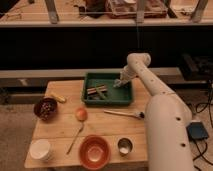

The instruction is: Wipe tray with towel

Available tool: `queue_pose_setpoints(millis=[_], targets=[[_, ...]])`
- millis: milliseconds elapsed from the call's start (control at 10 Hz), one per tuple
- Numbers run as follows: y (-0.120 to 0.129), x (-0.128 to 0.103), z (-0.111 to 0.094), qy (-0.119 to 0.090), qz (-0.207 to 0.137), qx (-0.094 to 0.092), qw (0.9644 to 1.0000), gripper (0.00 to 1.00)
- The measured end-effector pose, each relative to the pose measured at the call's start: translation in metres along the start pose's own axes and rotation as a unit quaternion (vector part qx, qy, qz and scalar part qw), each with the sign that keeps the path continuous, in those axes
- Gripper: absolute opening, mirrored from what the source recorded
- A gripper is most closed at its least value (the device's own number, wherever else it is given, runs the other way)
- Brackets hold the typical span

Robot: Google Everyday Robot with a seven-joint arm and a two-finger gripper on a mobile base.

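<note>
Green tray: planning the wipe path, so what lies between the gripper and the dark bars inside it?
In the camera view, only bare floor of the green rectangular tray lies between the gripper, at the tray's right end, and the dark bars.

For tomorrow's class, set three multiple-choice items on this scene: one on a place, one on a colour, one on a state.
1. The rectangular plastic tray is: A red; B green; C white.
2. The robot's tool is: A over the tray's right end; B outside it, leftward; C out of view.
3. The round orange bowl sits: A upright; B overturned; C on its side.
Answers: B, its walls show green; A, it hangs above the tray's right end; A, its open mouth faces up.
</note>
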Motion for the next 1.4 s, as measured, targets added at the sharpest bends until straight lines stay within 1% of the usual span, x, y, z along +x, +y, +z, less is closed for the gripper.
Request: queue_pose_setpoints(millis=[100, 200, 300, 400, 500, 600, 800, 900, 1000, 1100, 1200, 1400], targets=[[-0.005, -0.006, 0.005, -0.013, 0.001, 0.002, 0.9999, 0.0], [-0.006, -0.014, 0.009, -0.032, 0.003, 0.005, 0.9995, 0.0], [-0.004, -0.027, 0.01, -0.056, 0.005, 0.008, 0.9984, 0.0], [0.004, -0.039, 0.008, -0.074, 0.004, 0.009, 0.9972, 0.0], [0.015, -0.052, 0.004, -0.091, 0.005, 0.008, 0.9958, 0.0], [0.033, -0.064, -0.002, -0.106, 0.006, 0.004, 0.9944, 0.0], [0.064, -0.081, -0.014, -0.125, 0.005, -0.005, 0.9921, 0.0], [0.079, -0.089, -0.022, -0.127, 0.001, -0.011, 0.9918, 0.0], [0.089, -0.091, -0.029, -0.123, -0.001, -0.012, 0.9923, 0.0], [0.094, -0.087, -0.035, -0.116, -0.001, -0.011, 0.9932, 0.0], [0.098, -0.079, -0.041, -0.103, 0.0, -0.009, 0.9946, 0.0], [0.09, -0.06, -0.044, -0.072, -0.005, -0.01, 0.9973, 0.0]])
